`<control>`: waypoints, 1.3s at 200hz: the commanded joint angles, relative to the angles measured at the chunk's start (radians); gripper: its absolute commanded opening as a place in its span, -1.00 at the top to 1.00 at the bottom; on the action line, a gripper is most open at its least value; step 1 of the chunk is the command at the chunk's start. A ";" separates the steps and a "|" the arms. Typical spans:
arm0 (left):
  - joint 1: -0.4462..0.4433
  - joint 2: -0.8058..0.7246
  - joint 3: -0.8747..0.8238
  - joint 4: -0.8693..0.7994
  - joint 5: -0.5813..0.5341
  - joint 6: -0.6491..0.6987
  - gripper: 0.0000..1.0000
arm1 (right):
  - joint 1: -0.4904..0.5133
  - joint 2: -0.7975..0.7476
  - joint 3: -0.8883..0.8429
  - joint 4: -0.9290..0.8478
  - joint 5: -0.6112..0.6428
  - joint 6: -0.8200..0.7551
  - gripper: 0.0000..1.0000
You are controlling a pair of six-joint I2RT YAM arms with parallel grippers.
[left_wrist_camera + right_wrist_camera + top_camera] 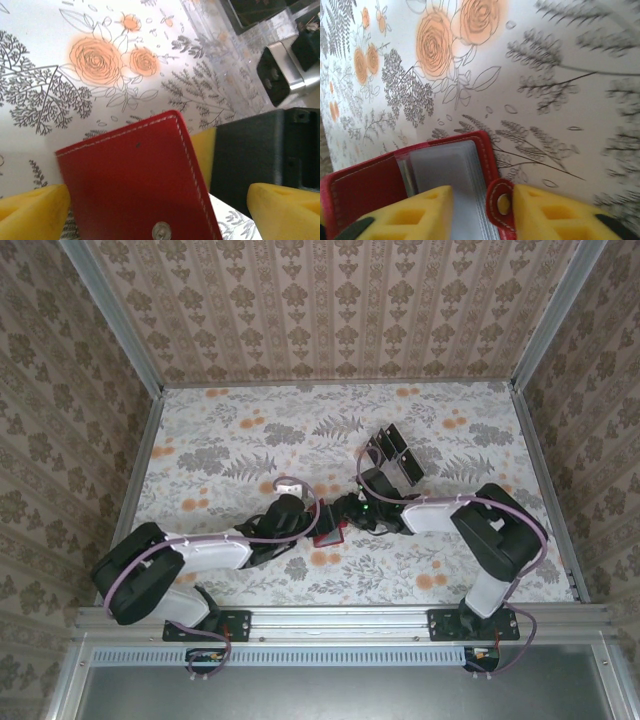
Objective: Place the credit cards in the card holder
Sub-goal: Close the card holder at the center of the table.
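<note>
Card holder (130, 175) matt red stitched leather; snap (161, 231) shiny metal.

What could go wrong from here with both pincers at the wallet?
The clasp tab sits beside a finger of the right pincer; pulling away may snag it and drag the card holder.
The left pincer stands open around it, so nothing pins it.
Both pincers crowd together and could collide.

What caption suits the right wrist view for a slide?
Open red card holder, grey pockets showing between parted yellow jaws, over a floral table.
</note>
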 commanded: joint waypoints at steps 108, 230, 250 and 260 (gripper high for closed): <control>0.050 -0.240 0.064 -0.248 -0.146 0.051 -1.00 | 0.056 -0.389 -0.031 -0.351 0.144 -0.077 0.35; 0.315 -0.238 0.191 -0.708 -0.046 0.109 -1.00 | 0.256 -0.048 0.298 -0.420 0.133 -0.174 0.73; 0.316 -0.220 0.193 -0.708 -0.036 0.124 -1.00 | 0.242 -0.045 0.268 -0.427 0.155 -0.179 0.75; 0.316 -0.212 0.195 -0.707 -0.031 0.131 -1.00 | 0.231 -0.050 0.249 -0.420 0.158 -0.177 0.77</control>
